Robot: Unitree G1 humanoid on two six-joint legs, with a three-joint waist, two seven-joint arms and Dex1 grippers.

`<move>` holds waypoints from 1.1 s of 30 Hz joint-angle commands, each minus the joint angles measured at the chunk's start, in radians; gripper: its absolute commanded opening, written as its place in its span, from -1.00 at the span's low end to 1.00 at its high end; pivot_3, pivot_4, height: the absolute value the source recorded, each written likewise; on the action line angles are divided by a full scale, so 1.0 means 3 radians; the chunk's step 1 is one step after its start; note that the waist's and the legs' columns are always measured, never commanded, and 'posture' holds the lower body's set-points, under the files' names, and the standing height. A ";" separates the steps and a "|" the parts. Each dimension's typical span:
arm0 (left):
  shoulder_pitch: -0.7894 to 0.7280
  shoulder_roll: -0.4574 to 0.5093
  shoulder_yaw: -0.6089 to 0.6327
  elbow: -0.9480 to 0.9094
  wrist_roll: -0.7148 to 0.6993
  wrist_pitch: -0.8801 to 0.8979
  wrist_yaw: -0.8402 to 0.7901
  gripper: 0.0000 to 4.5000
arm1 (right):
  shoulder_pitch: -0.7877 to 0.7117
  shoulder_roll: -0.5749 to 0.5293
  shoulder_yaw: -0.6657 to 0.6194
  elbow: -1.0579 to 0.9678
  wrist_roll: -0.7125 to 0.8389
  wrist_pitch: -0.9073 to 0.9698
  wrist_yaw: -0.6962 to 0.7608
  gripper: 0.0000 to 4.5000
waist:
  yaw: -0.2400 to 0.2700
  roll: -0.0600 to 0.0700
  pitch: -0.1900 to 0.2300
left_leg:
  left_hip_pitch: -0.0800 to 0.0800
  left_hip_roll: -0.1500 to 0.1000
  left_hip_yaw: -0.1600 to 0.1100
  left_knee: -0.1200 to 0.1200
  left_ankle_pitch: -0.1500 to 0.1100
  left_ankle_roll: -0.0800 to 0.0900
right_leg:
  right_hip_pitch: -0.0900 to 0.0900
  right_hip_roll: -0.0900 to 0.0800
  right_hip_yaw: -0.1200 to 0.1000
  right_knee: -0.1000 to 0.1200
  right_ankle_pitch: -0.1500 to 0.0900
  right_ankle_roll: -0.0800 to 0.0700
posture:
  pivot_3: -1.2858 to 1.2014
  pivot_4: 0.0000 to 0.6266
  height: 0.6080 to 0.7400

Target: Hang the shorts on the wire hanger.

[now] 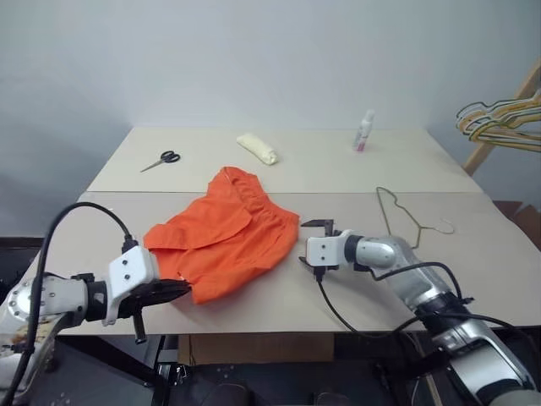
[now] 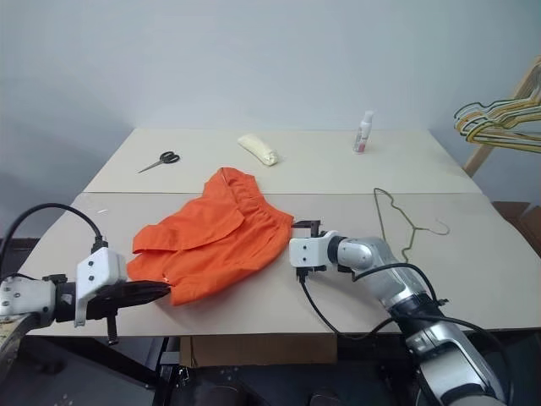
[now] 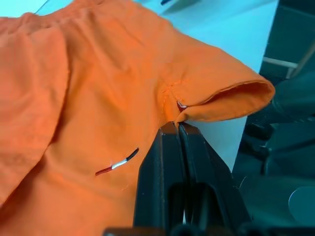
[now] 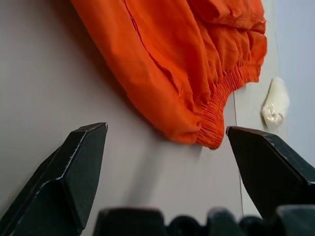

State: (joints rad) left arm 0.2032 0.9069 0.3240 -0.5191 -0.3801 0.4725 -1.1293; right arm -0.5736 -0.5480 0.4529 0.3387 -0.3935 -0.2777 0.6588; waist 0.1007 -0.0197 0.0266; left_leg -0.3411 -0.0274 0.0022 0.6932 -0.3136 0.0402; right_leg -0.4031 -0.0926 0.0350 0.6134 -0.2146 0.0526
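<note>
Shorts (image 1: 221,233) of bright orange thin fabric lay on the table, hem pinched by the closed left gripper (image 1: 179,290); the right gripper (image 1: 317,238) gaped empty; the thin bare wire hanger (image 1: 397,213) lay untouched, hanging undone.

Item count, as visible on and around the work surface:

- One pair of bright orange thin fabric shorts (image 1: 226,233) with a gathered elastic waistband.
- One single bare wire hanger (image 1: 404,218), thin, dull grey-tan, lying flat on the table.
- One bunch of yellow, gold and dark hangers (image 1: 500,120) at the right edge; the number in the bunch cannot be determined.
- One pair of black-handled scissors (image 1: 161,160).
- One small white bottle with a pink base (image 1: 363,131).
- One pale yellow rolled cloth (image 1: 257,149).
- Two beige tabletops (image 1: 338,165) set edge to edge.
</note>
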 commanded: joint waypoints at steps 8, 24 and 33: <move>0.0164 0.0041 0.0281 -0.0026 -0.0150 -0.0109 -0.0019 -0.98 | -0.0726 0.0510 0.0179 0.1375 -0.0462 -0.0714 -0.0788 1.00 | -0.0013 0.0000 0.0000 | 0.0004 -0.0004 -0.0007 -0.0025 0.0012 -0.0022 | -0.0009 0.0004 -0.0005 0.0005 -0.0005 -0.0013 | 0.27 -1.00 1.00; 0.0160 0.0094 0.0192 0.0188 -0.0030 -0.0276 0.0008 -1.00 | -0.1100 0.0690 0.0234 0.2269 -0.0674 -0.0790 -0.1054 -0.84 | -0.0017 0.0000 0.0000 | 0.0021 -0.0004 -0.0014 -0.0051 0.0024 -0.0042 | -0.0015 0.0010 -0.0009 0.0037 -0.0022 -0.0040 | 0.26 -1.00 1.00; -0.0675 -0.0117 -0.0583 0.0870 0.0520 -0.0703 0.0364 -1.00 | -0.0504 0.0194 -0.0164 0.0999 -0.0575 0.0185 -0.0816 -0.99 | -0.0007 -0.0001 -0.0001 | 0.0012 -0.0006 -0.0021 -0.0050 0.0026 -0.0045 | -0.0019 0.0008 -0.0017 0.0039 -0.0022 -0.0040 | 0.20 -1.00 1.00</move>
State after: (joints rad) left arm 0.0296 0.8768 0.1722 -0.2839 -0.2544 0.2913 -1.0431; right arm -0.7621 -0.4507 0.4556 0.7480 -0.5790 -0.3132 0.3987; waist 0.0986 -0.0200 0.0264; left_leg -0.3375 -0.0289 -0.0040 0.6782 -0.3061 0.0273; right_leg -0.4087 -0.0902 0.0296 0.6253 -0.2211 0.0406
